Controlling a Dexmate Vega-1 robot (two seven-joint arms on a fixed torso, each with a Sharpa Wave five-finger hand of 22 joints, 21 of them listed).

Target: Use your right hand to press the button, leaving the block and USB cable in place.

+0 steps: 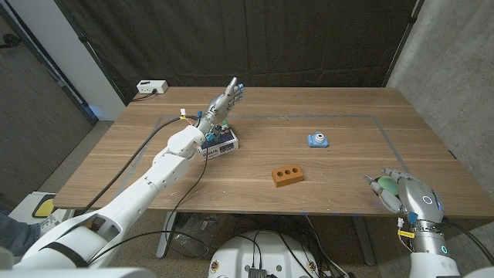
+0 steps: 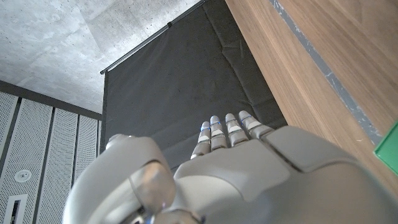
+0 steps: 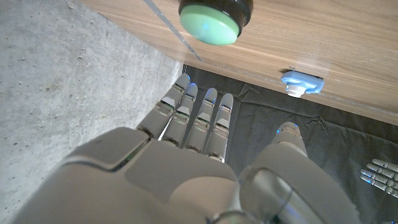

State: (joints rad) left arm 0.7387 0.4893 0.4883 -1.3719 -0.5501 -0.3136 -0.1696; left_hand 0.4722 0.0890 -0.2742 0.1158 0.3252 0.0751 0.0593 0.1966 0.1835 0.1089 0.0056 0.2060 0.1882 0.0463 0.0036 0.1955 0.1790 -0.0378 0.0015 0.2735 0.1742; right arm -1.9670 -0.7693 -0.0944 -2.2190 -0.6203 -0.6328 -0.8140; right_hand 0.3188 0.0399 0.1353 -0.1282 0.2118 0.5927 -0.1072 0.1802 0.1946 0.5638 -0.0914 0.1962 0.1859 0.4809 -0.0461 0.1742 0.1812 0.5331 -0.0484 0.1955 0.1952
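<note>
Your right robot hand point(image 1: 407, 194) sat near the worktop's point(image 1: 347, 166) front right corner with the green button point(image 1: 384, 185) just beside its fingertips, and the right wrist view had that button point(image 3: 215, 20) right past the outstretched fingers point(image 3: 200, 118). The fingers were straight and apart with nothing in them, so that robot hand was open. Looked to me like a rigid dome in a dark housing, probably light enough to skid on smooth wood, so I'd have come straight down on the middle of the green cap rather than shoving it from the side. Nothing to grip, just a push. The things you had to leave alone were well clear: the orange block point(image 1: 286, 175) with its holes sat toward the middle, and a small blue thing point(image 1: 317, 140), a toy camera with a white lens, lay farther back. Nothing stood between your robot hand and the button. Your left robot hand point(image 1: 225, 102) was raised over a small blue-and-white box point(image 1: 220, 143) on the far left, fingers stretched out and empty, well out of the way. There was also a white box point(image 1: 152, 86) at the back left edge.
</note>
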